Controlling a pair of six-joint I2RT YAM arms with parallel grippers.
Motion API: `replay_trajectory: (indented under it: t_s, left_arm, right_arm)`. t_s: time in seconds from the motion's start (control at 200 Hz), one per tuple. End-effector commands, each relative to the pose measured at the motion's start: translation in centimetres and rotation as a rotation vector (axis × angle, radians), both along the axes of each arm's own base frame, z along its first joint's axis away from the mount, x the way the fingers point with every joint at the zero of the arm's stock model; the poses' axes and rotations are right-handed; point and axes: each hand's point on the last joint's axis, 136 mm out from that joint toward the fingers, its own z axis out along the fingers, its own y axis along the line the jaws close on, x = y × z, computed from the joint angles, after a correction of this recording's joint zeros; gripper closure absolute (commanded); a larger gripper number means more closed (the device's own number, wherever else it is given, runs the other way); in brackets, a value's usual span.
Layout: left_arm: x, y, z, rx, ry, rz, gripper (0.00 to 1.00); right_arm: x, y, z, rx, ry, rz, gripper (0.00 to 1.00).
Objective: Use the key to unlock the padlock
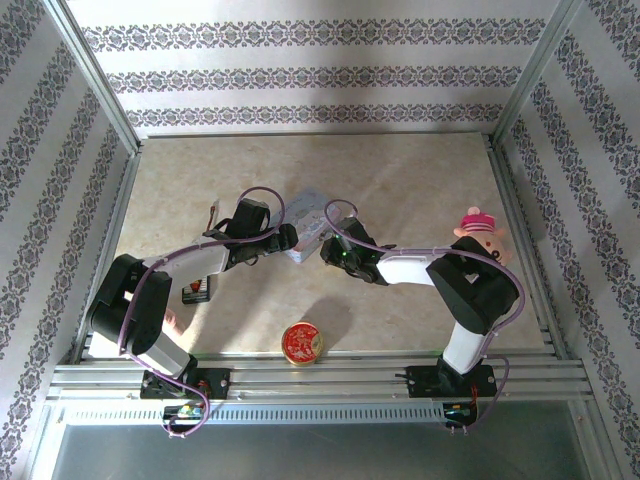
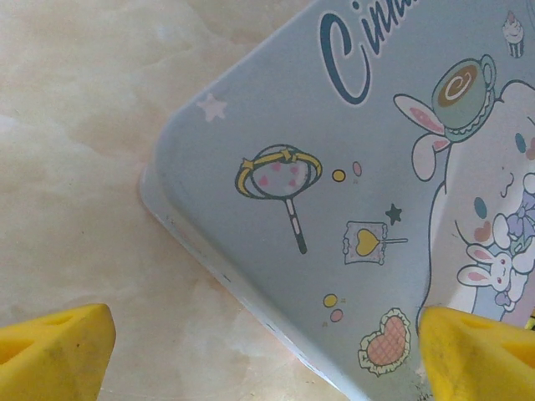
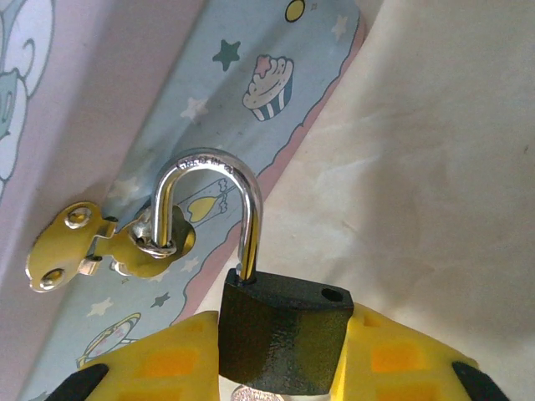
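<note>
The padlock (image 3: 284,334) is clamped by its body in the right gripper (image 3: 280,363), just beside the box's (image 3: 251,58) edge. Its long axis runs from the jaws to the box's hasp (image 3: 109,246), where the freed shackle leg is hooked. The left gripper (image 2: 259,351) is held wide and empty above the box lid.

A pastel-blue rectangular box with a cartoon rabbit print (image 2: 334,192) lies on the beige marbled worktop (image 2: 84,167), its edge running between 2 wide-spread yellow fingers (image 2: 54,351).
</note>
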Motion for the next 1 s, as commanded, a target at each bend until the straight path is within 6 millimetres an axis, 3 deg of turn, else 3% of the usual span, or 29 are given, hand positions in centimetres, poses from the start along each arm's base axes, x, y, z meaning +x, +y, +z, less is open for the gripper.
replay_trajectory:
  t_s: [0.0,0.575,0.765,0.994]
  left_arm:
    - [-3.3,2.1,-4.5,0.116,0.165,0.005,0.08]
    - [-3.4,2.2,-4.5,0.108,0.165,0.01,0.08]
    - [-3.2,2.3,-4.8,0.071,0.174,0.034,0.22]
    - [-1.9,2.3,-4.0,0.015,0.155,0.059,0.3]
  right_arm:
    - [1.2,-0.9,0.2,0.02,-0.021,-0.055,0.98]
    - [2.1,-0.8,1.2,0.058,-0.05,-0.067,0.98]
    - [1.7,-1.5,1.2,0.046,-0.054,-0.074,0.98]
    - [0.8,-2.5,1.4,0.024,-0.061,-0.08,0.98]
